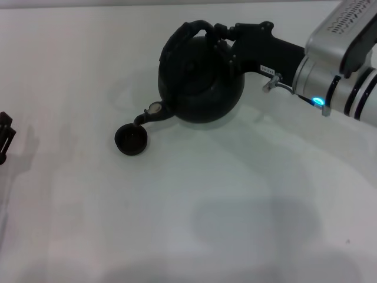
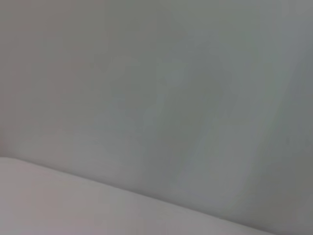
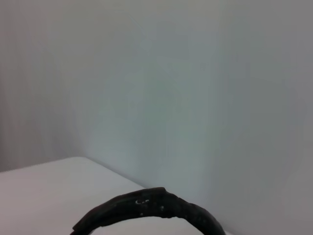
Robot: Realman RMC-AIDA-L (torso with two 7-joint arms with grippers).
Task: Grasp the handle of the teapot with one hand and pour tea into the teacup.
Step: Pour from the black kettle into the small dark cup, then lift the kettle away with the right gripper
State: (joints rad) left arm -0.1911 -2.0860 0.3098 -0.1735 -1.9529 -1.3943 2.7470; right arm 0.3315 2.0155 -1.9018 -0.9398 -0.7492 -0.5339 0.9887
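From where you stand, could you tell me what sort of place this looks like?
Probably a bare robot test bench, not a kitchen: a plain white table, a blank pale wall, and only a teapot and teacup out.

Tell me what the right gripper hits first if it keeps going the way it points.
The right gripper already meets the teapot's handle. Beyond that, only bare table shows, though depth is unclear.

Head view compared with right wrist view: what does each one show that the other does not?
Only the head view shows the round matte-black teapot tilted with its spout over the tiny dark teacup, the right gripper at the handle, and the left gripper parked at the table's left edge. The right wrist view adds only a pale wall. Both show the black arched handle and the white table.
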